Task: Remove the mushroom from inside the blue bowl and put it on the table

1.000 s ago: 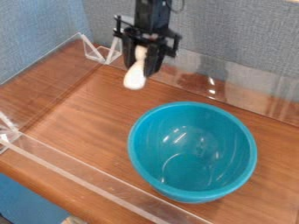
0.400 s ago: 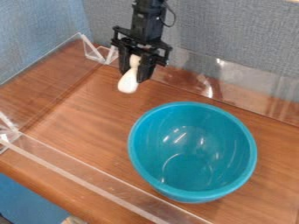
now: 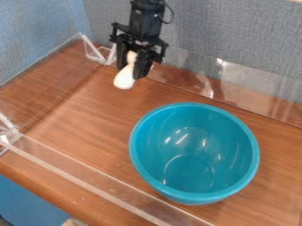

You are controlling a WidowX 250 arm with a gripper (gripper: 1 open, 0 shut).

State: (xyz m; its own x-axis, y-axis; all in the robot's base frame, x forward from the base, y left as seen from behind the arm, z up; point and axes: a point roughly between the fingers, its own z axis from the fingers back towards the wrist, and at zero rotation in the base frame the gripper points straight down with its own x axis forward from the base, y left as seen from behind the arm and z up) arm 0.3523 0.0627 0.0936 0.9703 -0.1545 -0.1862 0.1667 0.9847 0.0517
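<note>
Gripper (image 3: 139,64) clamped on mushroom (image 3: 125,78) | above table (image 3: 83,115) | no writing legible

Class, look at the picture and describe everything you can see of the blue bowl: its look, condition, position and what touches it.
The large round glossy turquoise-blue bowl looks like smooth plastic, deep, with plain sides and a faint ring at its bottom. It stands upright and empty on the reddish-brown wood-grain table, in the near right part, close to the clear acrylic wall. Light glints inside it. Only the tabletop touches it.
</note>
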